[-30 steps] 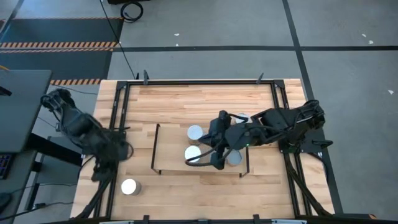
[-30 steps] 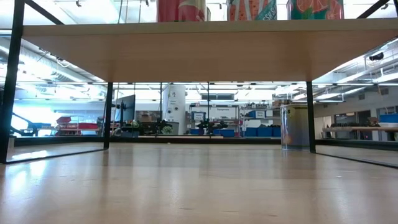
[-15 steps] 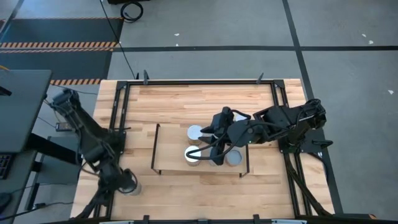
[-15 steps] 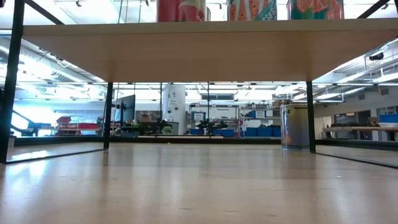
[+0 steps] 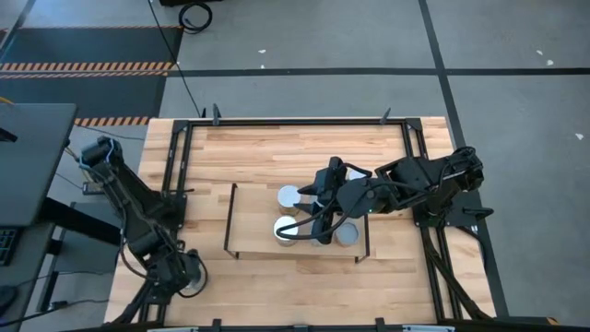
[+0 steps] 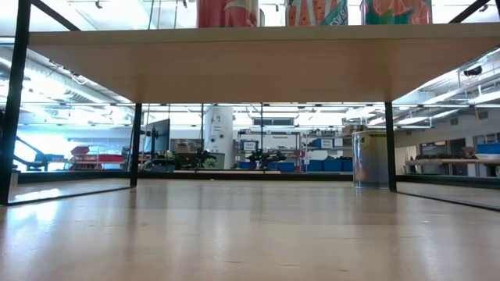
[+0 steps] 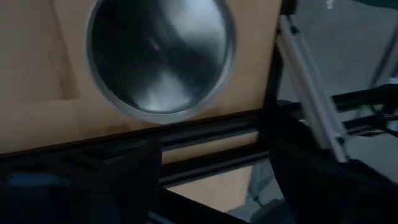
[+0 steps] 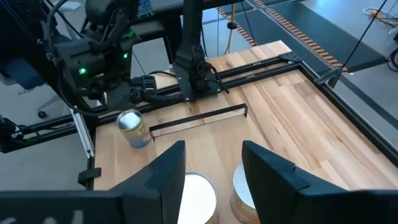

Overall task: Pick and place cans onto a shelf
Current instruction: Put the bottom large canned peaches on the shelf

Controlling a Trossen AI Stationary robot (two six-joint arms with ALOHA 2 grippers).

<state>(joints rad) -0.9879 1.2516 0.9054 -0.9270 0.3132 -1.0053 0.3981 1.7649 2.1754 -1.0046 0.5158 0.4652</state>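
The shelf [image 5: 253, 221] stands mid-table, and from the low view I see its board [image 6: 250, 62] from beneath. Four cans [image 5: 289, 195] [image 5: 286, 228] [image 5: 348, 235] stand on it. My right gripper [image 5: 315, 231] hovers open between the two nearer ones, and their lids [image 8: 198, 193] [image 8: 239, 186] show below its fingers [image 8: 165, 168]. Another can [image 7: 161, 56] stands on its base at the table's near left corner. My left gripper [image 5: 182, 274] is open just over it and hides it from above. A further can [image 6: 369, 158] stands on the table behind the shelf.
The table's black rails run close by the corner can [image 7: 217, 134] and along every edge [image 5: 295, 121]. A grey desk [image 5: 37, 157] sits beyond the left edge. Bare wood lies left of the shelf [image 5: 203, 175] and at the far side.
My left gripper has swung toward the table's near edge and dropped down over the corner can, tipping steeper; the can's lid, visible from above before, is now covered. My right gripper has stayed over the shelf and its fingers have spread apart.
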